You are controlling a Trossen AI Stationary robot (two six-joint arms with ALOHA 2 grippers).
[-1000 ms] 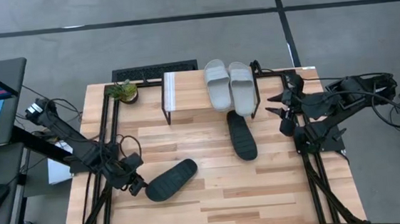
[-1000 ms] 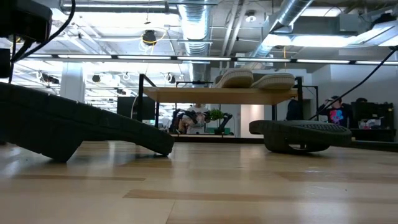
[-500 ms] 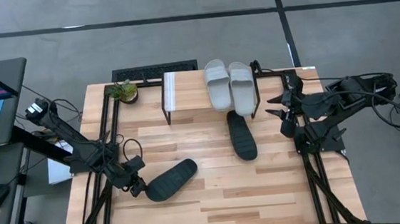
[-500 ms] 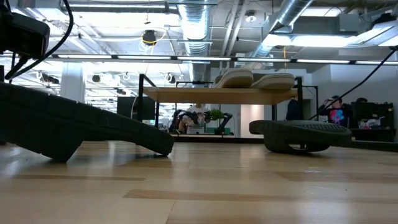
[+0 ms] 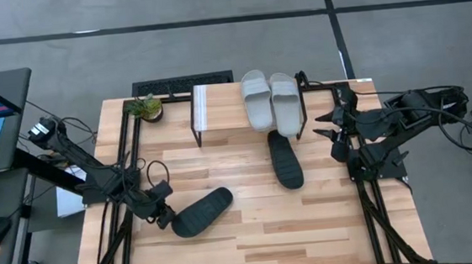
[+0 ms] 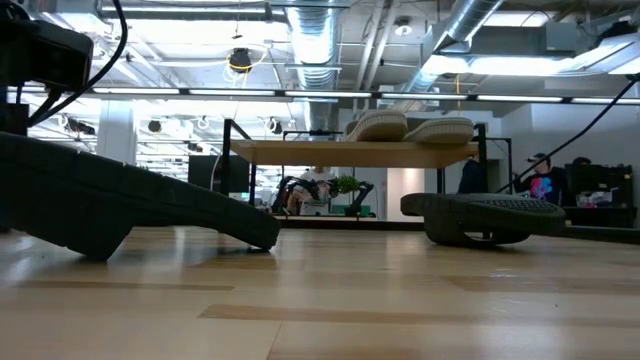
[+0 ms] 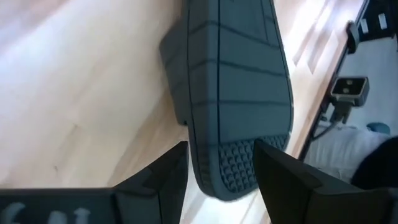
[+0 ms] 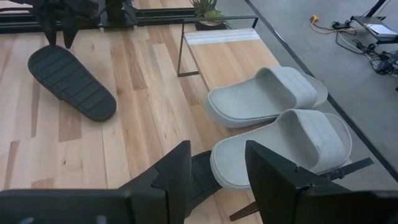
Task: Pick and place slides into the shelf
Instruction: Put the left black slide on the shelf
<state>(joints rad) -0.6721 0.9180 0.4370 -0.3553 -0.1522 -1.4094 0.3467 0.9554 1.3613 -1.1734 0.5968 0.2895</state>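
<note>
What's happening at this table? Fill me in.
Two grey slides sit on the shelf. Two black slides lie sole-up on the table. The left gripper, open, is at the heel of the nearer black slide, not gripping. The right gripper, open, waits by the shelf's right end.

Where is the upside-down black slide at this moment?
In the high view, the upside-down black rubber slide lies sole-up on the wooden table's front left part, just beside the left pincer, apart from the low wooden shelf.

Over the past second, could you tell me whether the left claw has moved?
Yes. The left claw has come down slightly, staying beside the black slide lying sole-up.
</note>
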